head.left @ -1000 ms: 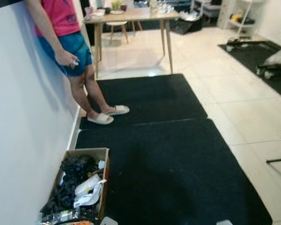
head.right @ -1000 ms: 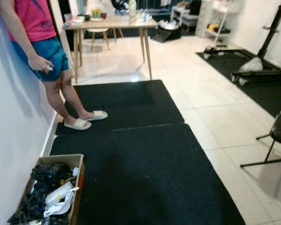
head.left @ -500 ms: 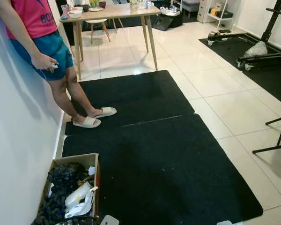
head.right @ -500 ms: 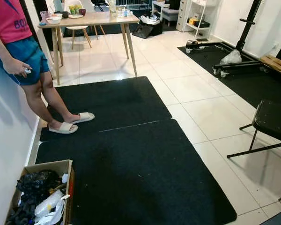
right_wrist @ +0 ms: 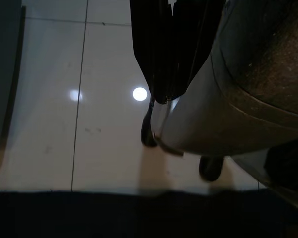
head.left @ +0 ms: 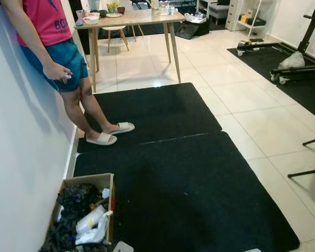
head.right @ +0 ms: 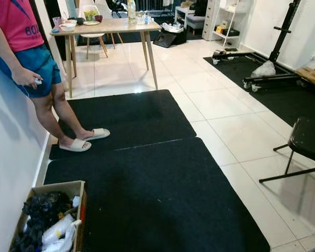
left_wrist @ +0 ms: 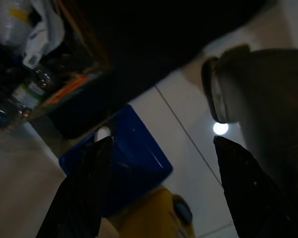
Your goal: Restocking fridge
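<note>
"BO" on the person's pink shirt (head.left: 42,21)

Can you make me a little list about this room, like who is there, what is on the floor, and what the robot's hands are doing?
person: stands leaning on the white wall, pink top, blue shorts, white slippers
floor: two black mats end to end on pale tiles
box: cardboard box by the wall, holding black stuff and plastic bottles
table: wooden table at the far end, with bowls and cups
chair: black chair on the robot's right
left gripper: open, hangs over tiles, near a blue bin
right gripper: shut, hangs over tiles
</note>
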You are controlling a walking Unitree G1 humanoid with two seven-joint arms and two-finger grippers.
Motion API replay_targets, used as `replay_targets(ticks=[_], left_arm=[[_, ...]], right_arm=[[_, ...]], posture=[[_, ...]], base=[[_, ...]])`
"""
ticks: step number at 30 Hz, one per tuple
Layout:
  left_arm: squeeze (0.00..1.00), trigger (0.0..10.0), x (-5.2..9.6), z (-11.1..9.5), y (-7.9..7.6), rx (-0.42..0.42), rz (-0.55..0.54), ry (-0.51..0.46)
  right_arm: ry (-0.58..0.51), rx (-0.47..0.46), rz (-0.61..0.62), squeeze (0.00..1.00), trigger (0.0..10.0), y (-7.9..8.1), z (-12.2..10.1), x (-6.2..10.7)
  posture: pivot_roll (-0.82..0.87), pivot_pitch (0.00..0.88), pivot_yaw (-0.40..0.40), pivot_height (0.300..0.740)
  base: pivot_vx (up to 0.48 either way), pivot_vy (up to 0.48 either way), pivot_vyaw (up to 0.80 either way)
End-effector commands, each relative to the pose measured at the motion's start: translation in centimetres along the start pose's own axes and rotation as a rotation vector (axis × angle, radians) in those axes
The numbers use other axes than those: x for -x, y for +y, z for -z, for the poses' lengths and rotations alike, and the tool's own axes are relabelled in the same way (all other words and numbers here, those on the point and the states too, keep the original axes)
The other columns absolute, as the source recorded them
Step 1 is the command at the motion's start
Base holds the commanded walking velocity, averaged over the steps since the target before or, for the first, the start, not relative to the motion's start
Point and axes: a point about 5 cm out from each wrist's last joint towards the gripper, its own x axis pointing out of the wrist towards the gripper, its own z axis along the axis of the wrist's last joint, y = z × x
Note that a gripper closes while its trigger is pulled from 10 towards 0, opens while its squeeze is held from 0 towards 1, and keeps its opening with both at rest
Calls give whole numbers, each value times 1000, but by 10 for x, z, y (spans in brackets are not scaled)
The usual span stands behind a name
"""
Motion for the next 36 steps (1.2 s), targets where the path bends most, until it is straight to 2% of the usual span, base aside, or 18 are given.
replay_targets(ticks=[1,36], left_arm=[[0,10000,-1,-4,-3,-22,18,-6],[0,10000,-1,-3,-6,-28,26,-7]], right_arm=[[19,-4,0,0,10000,-1,7,2],[16,-7,-5,0,10000,-1,8,2]], posture=[[-45,0,-16,740],[-46,0,-17,740]], base=[[442,0,0],[445,0,0]])
